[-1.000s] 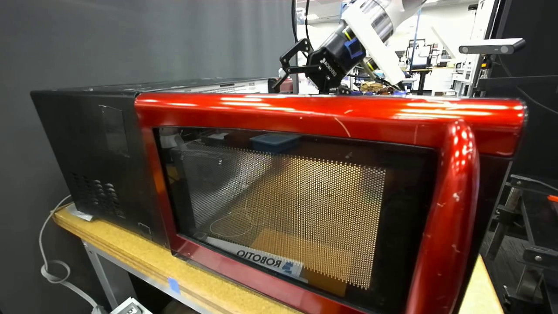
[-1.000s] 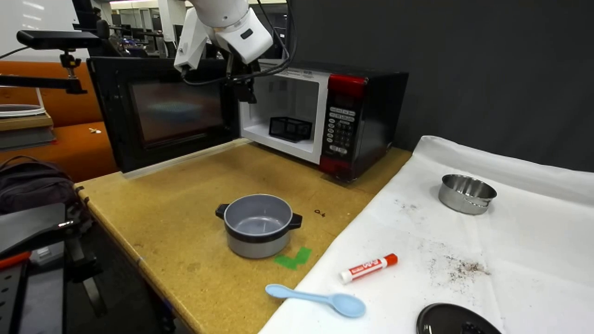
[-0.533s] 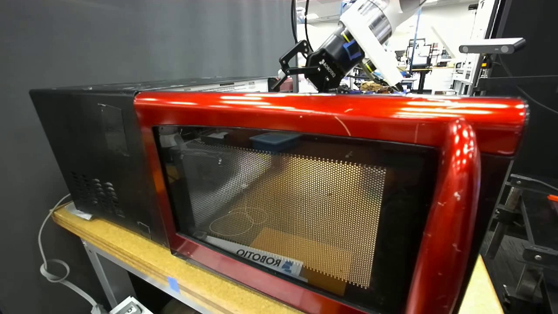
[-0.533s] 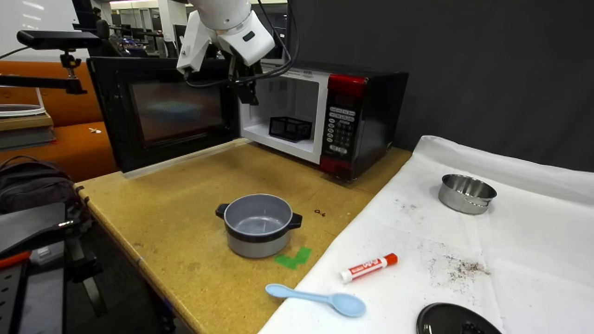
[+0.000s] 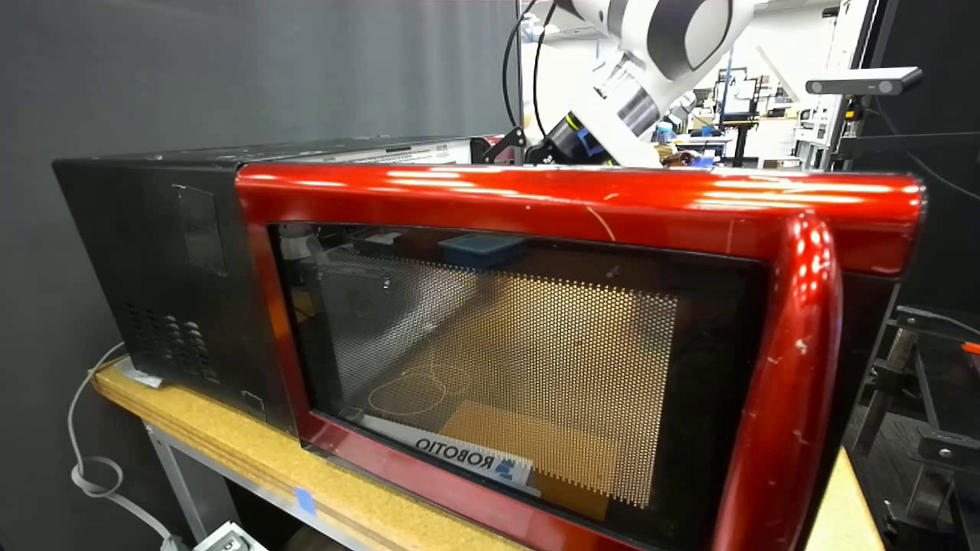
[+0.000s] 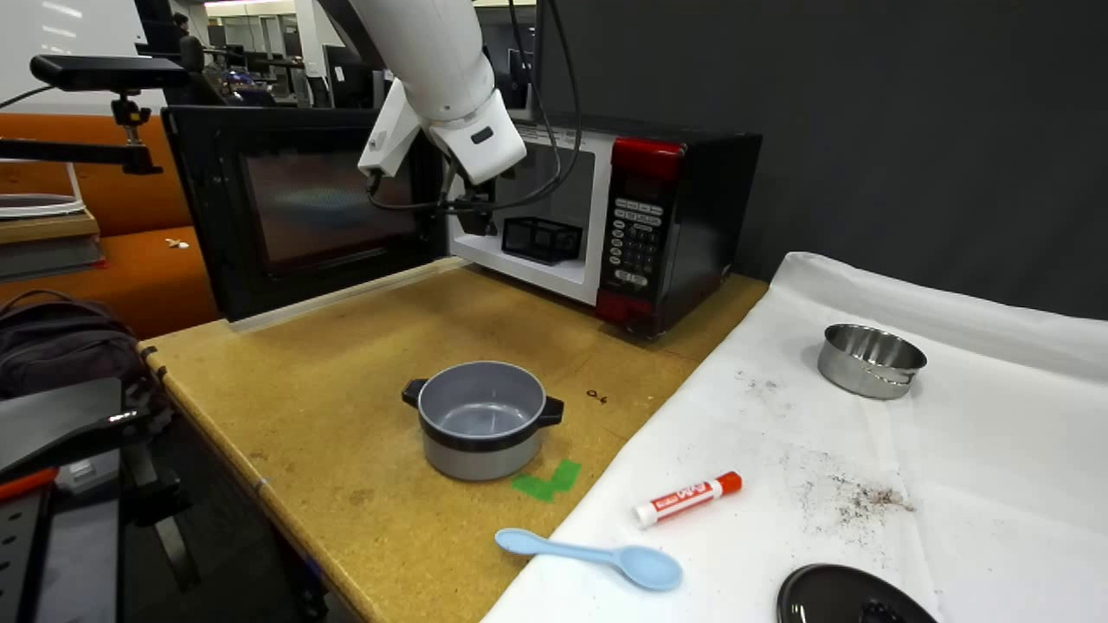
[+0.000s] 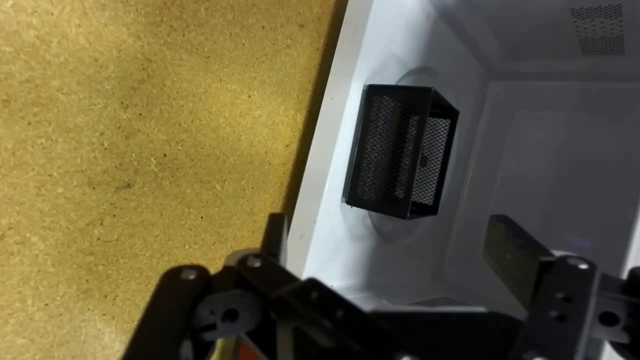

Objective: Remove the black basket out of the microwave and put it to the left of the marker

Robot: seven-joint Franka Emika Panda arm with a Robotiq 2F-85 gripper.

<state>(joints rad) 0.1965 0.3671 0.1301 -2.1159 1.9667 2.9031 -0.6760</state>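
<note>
One gripper [image 7: 387, 230] gapes wide, presumably to straddle the black basket [image 7: 400, 152], which sits in the microwave [image 7: 325, 140] toward the wrist view's twelve o'clock.

Robotics lab, white robot arm [image 6: 434, 62], mounted camera [image 6: 109, 73]
</note>
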